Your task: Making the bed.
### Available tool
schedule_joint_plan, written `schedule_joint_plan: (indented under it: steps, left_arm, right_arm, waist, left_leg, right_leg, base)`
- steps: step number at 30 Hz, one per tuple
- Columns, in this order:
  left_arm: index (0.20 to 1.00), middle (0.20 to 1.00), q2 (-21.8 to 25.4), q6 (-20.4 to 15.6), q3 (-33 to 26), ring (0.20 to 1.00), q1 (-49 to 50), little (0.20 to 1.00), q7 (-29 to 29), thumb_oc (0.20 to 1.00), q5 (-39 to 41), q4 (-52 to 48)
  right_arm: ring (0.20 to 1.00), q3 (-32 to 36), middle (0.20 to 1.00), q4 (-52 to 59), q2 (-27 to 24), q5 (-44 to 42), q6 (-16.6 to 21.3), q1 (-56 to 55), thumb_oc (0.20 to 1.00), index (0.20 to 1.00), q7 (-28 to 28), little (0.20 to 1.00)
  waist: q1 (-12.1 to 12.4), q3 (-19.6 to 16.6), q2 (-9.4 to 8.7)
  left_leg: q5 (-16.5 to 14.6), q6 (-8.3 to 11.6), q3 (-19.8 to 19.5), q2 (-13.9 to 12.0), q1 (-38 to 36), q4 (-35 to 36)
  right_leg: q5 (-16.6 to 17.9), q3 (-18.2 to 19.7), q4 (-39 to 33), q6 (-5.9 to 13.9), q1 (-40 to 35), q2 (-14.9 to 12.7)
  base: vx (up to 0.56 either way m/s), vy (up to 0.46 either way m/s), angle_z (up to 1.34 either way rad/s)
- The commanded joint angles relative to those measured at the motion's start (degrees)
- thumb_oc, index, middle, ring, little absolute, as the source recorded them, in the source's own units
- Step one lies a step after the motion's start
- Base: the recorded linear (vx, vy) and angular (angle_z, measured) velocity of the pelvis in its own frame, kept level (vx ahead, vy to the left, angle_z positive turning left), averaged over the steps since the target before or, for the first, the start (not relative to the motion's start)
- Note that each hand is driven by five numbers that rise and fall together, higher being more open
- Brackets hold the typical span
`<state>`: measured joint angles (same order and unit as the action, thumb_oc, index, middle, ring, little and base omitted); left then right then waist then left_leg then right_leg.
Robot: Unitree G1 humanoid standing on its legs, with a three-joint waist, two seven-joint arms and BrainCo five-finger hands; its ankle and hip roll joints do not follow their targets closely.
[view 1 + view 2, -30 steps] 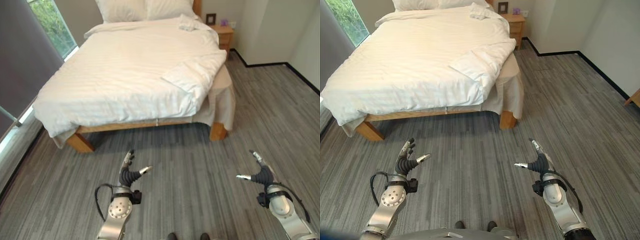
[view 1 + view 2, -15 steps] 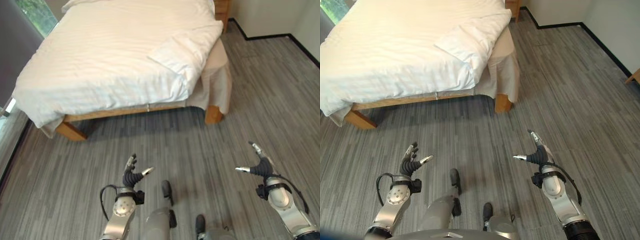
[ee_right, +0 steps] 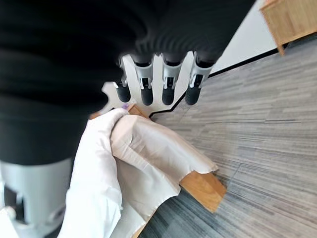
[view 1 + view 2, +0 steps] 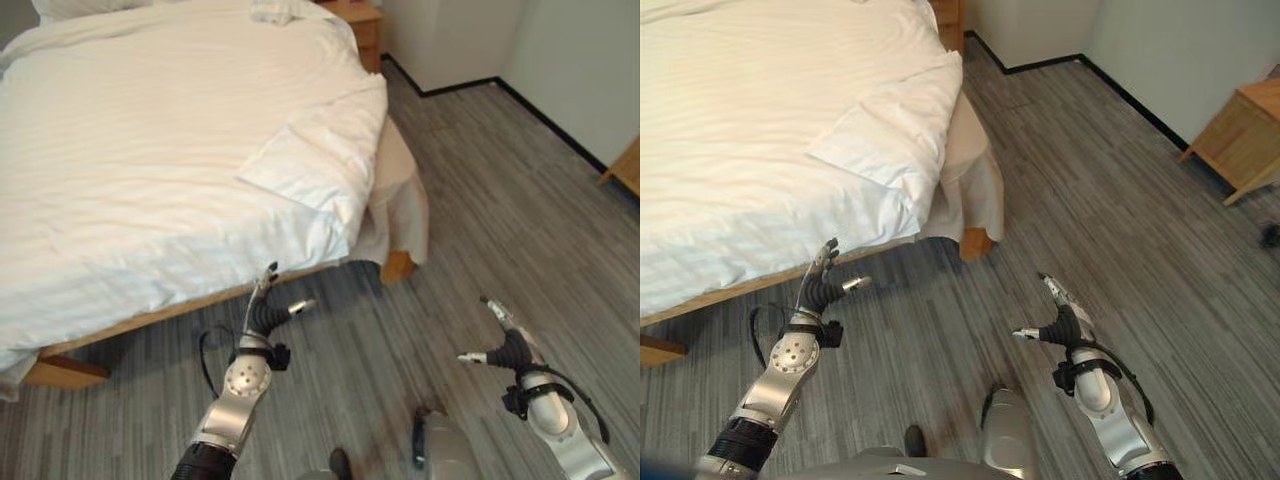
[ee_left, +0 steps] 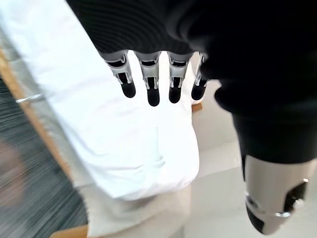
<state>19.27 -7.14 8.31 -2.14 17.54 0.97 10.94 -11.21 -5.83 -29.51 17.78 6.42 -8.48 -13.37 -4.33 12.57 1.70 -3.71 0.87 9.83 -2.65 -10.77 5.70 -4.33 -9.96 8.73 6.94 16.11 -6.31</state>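
A bed with a white striped duvet (image 4: pixel 150 150) takes up the upper left of the eye views. The duvet's near right corner is folded back (image 4: pixel 310 165), and a beige sheet (image 4: pixel 400 200) hangs down over the wooden foot leg (image 4: pixel 396 266). My left hand (image 4: pixel 265 315) is open above the floor just in front of the bed's foot edge, touching nothing. My right hand (image 4: pixel 505 345) is open over the floor to the right, apart from the bed. The left wrist view shows straight fingers (image 5: pixel 148 82) over the duvet.
Grey striped carpet (image 4: pixel 480 220) stretches to the right of the bed. A wooden nightstand (image 4: pixel 355 15) stands by the bed's head. Another wooden piece of furniture (image 4: pixel 1240 130) sits by the right wall. White walls with a dark skirting close the far right.
The camera has moved closer to the bed and to the right. Both hands stay open and empty; the left one now sits near the bed's foot edge.
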Motion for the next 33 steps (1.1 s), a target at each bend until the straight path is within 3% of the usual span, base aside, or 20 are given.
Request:
schedule_joint_plan:
  steps: [1, 4, 5, 6, 7, 10, 11, 12, 14, 15, 16, 17, 21, 22, 24, 25, 27, 30, 33]
  left_arm:
    - [1.000, 1.000, 1.6, -2.5, -2.7, 1.000, 0.9, 1.000, 3.2, 1.000, -2.6, -3.1]
    - [1.000, 1.000, 1.9, -2.6, -4.0, 1.000, -0.1, 1.000, 4.7, 1.000, -4.5, -2.3]
    - [1.000, 1.000, 1.8, -2.2, -4.5, 1.000, -1.5, 1.000, 6.7, 1.000, -6.2, -0.9]
    - [1.000, 1.000, 1.7, -2.1, -4.7, 1.000, -1.4, 1.000, 7.1, 1.000, -6.9, -0.6]
    - [1.000, 1.000, 1.3, -1.8, -5.2, 1.000, -1.6, 1.000, 8.1, 1.000, -7.0, -0.1]
    - [1.000, 1.000, 0.3, -0.7, -5.3, 1.000, -4.8, 1.000, 10.5, 1.000, -5.1, 2.3]
    - [1.000, 1.000, 0.0, -0.2, -5.0, 1.000, -6.3, 1.000, 11.5, 1.000, -4.5, 3.3]
    - [1.000, 1.000, 0.1, 0.1, -5.4, 1.000, -7.3, 1.000, 12.2, 1.000, -3.9, 4.1]
    - [1.000, 1.000, -0.1, 0.1, -6.5, 1.000, -7.5, 1.000, 13.1, 1.000, -4.0, 4.5]
    - [1.000, 1.000, -0.2, 0.1, -6.5, 1.000, -7.5, 1.000, 13.1, 1.000, -4.0, 4.5]
    - [1.000, 1.000, -0.3, 0.3, -8.0, 1.000, -6.4, 1.000, 13.9, 1.000, -4.5, 4.2]
    - [1.000, 1.000, -0.3, 0.2, -8.4, 1.000, -5.9, 1.000, 14.1, 1.000, -5.0, 4.6]
    - [1.000, 1.000, -0.5, 0.2, -9.4, 1.000, -4.6, 1.000, 15.2, 1.000, -5.3, 3.7]
    - [1.000, 1.000, -0.6, 0.3, -9.9, 1.000, -3.5, 1.000, 14.8, 1.000, -5.9, 3.2]
    - [1.000, 1.000, -0.9, 0.4, -10.1, 1.000, -2.4, 1.000, 14.8, 1.000, -6.5, 2.5]
    - [1.000, 1.000, -1.0, 0.9, -9.5, 1.000, -1.2, 1.000, 15.6, 1.000, -8.0, 2.3]
    - [1.000, 1.000, -0.8, 1.2, -9.2, 1.000, -1.1, 1.000, 15.9, 1.000, -8.5, 2.2]
    - [1.000, 1.000, -0.6, 1.9, -8.1, 1.000, -1.1, 1.000, 17.2, 1.000, -8.3, 2.4]
    - [1.000, 1.000, 0.0, 2.1, -8.9, 1.000, -1.3, 1.000, 18.4, 1.000, -7.7, 2.6]
  right_arm:
    - [1.000, 1.7, 1.000, -0.2, 1.6, -0.2, 0.7, 3.7, 1.000, 1.000, -2.4, 1.000]
    - [1.000, 1.4, 1.000, 0.3, 1.1, 0.7, 0.4, 3.4, 1.000, 1.000, -2.1, 1.000]
    - [1.000, 1.3, 1.000, 0.3, 0.7, 1.2, 0.9, 2.1, 1.000, 1.000, -1.7, 1.000]
    - [1.000, 1.4, 1.000, 0.4, 0.6, 1.1, 1.1, 1.2, 1.000, 1.000, -1.4, 1.000]
    - [1.000, 1.6, 1.000, 0.4, 0.3, 0.0, 1.6, 0.2, 1.000, 1.000, -1.1, 1.000]
    - [1.000, 2.8, 1.000, 1.7, -2.2, -1.9, 2.3, -1.7, 1.000, 1.000, -0.3, 1.000]
    - [1.000, 3.2, 1.000, 2.3, -2.9, -2.2, 2.3, -2.2, 1.000, 1.000, -0.5, 1.000]
    - [1.000, 3.9, 1.000, 2.9, -3.7, -2.0, 2.1, -2.8, 1.000, 1.000, -0.5, 1.000]
    - [1.000, 5.3, 1.000, 4.7, -4.6, -1.5, 1.6, -3.5, 1.000, 1.000, -0.5, 1.000]
    - [1.000, 5.4, 1.000, 4.9, -4.6, -1.5, 1.5, -3.7, 1.000, 1.000, -0.5, 1.000]
    - [1.000, 7.7, 1.000, 8.6, -5.5, -1.0, 1.3, -4.2, 1.000, 1.000, -0.7, 1.000]
    - [1.000, 8.3, 1.000, 10.1, -6.0, -0.4, 1.2, -4.2, 1.000, 1.000, -1.0, 1.000]
    - [1.000, 9.5, 1.000, 13.5, -8.2, 4.2, 0.4, -0.1, 1.000, 1.000, -3.9, 1.000]
    - [1.000, 10.1, 1.000, 15.4, -8.9, 6.1, 0.7, 0.6, 1.000, 1.000, -3.9, 1.000]
    - [1.000, 10.4, 1.000, 16.9, -9.0, 7.7, 1.0, 0.8, 1.000, 1.000, -4.0, 1.000]
    - [1.000, 9.4, 1.000, 20.4, -9.1, 13.3, 1.0, 3.6, 1.000, 1.000, -5.3, 1.000]
    - [1.000, 7.7, 1.000, 20.9, -8.7, 14.7, 0.9, 5.6, 1.000, 1.000, -5.3, 1.000]
    - [1.000, 1.5, 1.000, 21.5, -7.9, 18.3, 0.0, 13.5, 1.000, 1.000, -4.9, 1.000]
    - [1.000, -2.8, 1.000, 21.3, -6.2, 19.7, -0.1, 18.5, 1.000, 1.000, -5.2, 1.000]
  waist:
    - [1.1, -1.2, -2.37]
    - [1.0, -1.6, -2.13]
    - [0.2, -2.6, -2.26]
    - [-0.2, -3.3, -1.98]
    - [-0.7, -3.8, -0.88]
    - [-0.8, -2.1, -0.73]
    - [-1.1, -1.6, -1.52]
    - [-1.2, -1.3, -1.89]
    - [-0.8, -0.7, -2.38]
    - [-0.8, -0.8, -2.46]
    - [-0.7, -1.3, -2.31]
    - [-0.7, -1.7, -1.89]
    - [-0.3, -2.5, -0.77]
    - [-0.4, -3.5, -0.19]
    - [-0.3, -4.3, 0.05]
    - [0.8, -6.1, -1.31]
    - [1.5, -6.2, -1.99]
    - [2.5, -4.6, -3.30]
    - [3.1, -3.3, -3.94]
  left_leg:
    - [-1.9, 2.40, 6.5, -3.8, 1.0, -0.7]
    - [-3.4, 3.49, 7.0, -4.5, -1.3, -0.7]
    - [-4.4, 4.01, 5.7, -5.0, -4.3, -0.7]
    - [-3.5, 4.53, 5.5, -6.0, -5.2, -0.7]
    - [-0.1, 5.09, 4.9, -7.6, -6.2, -1.4]
    - [7.9, 5.06, 2.5, -11.6, 3.7, -23.9]
    - [9.2, 4.75, 4.5, -12.6, 5.9, -28.2]
    - [7.3, 5.16, 6.3, -13.1, 7.5, -30.7]
    - [3.7, 4.74, 9.4, -10.4, 11.5, -29.4]
    - [3.5, 4.51, 9.5, -10.1, 11.5, -29.4]
    - [1.1, 3.99, 12.3, -7.2, 12.1, -20.9]
    - [2.2, 4.37, 14.0, -6.7, 12.0, -16.2]
    - [9.4, 6.29, 20.8, -9.6, 12.7, -5.0]
    - [9.4, 5.90, 21.9, -9.5, 10.7, -2.6]
    - [9.4, 5.34, 21.5, -8.8, 9.4, -1.5]
    - [7.8, 3.72, 22.0, -7.3, 7.2, -1.2]
    - [6.3, 2.59, 21.6, -6.3, 6.2, -1.0]
    - [3.3, 0.43, 19.5, -3.8, 3.3, -0.7]
    - [1.8, -0.71, 18.2, -3.1, 2.9, -0.7]
  right_leg:
    - [7.3, -1.5, -13.7, 3.80, -4.8, -3.0]
    - [7.8, -1.6, -13.7, 4.35, -2.9, -3.3]
    - [9.6, 0.4, -13.7, 3.45, -4.9, -2.7]
    - [10.1, 0.6, -13.7, 2.82, -5.9, -2.3]
    - [10.1, 1.0, -13.7, 1.87, -7.2, -0.9]
    - [7.6, -0.6, -13.7, -1.95, -13.3, 0.1]
    - [6.3, -1.4, -13.7, -3.01, -15.1, 0.0]
    - [4.3, -1.7, -13.7, -3.07, -17.2, 0.1]
    - [3.3, -1.1, -13.7, -2.89, -19.7, -0.8]
    - [3.2, -1.1, -13.7, -2.70, -19.7, -1.0]
    - [2.3, -1.0, -13.7, -1.45, -21.1, -1.9]
    - [1.9, -1.5, -13.7, -0.74, -21.6, -2.3]
    - [0.3, -4.7, -13.7, 0.33, -24.5, -3.4]
    - [0.3, -5.6, -13.7, 1.02, -25.1, -3.4]
    - [0.3, -6.0, -13.7, 1.54, -26.0, -3.4]
    - [1.4, -6.9, -10.2, 2.19, -27.4, -5.3]
    - [1.2, -7.1, -6.1, 2.96, -26.4, -6.6]
    - [8.5, -6.0, 6.6, 5.77, -21.6, -11.4]
    - [10.2, -3.5, 12.6, 6.09, -17.6, -13.0]
  base:
    - [0.38, -0.238, 0.39]
    - [0.38, -0.279, 0.15]
    - [0.46, -0.329, -0.14]
    - [0.62, -0.456, 0.05]
    - [0.40, -0.352, 0.32]
    - [0.29, -0.392, 0.29]
    - [0.32, -0.352, 0.38]
    - [0.35, -0.220, 0.47]
    - [0.27, -0.055, 0.32]
    - [0.30, 0.097, 0.10]
    - [0.28, 0.159, -0.04]
    - [0.34, 0.212, -0.25]
    - [0.24, 0.165, -0.08]
    - [0.31, 0.186, -0.11]
    - [0.30, 0.183, 0.22]
    - [0.27, 0.178, 0.11]
    - [0.23, 0.184, 0.14]
    - [0.14, 0.180, 0.34]
    - [0.11, 0.109, 1.02]
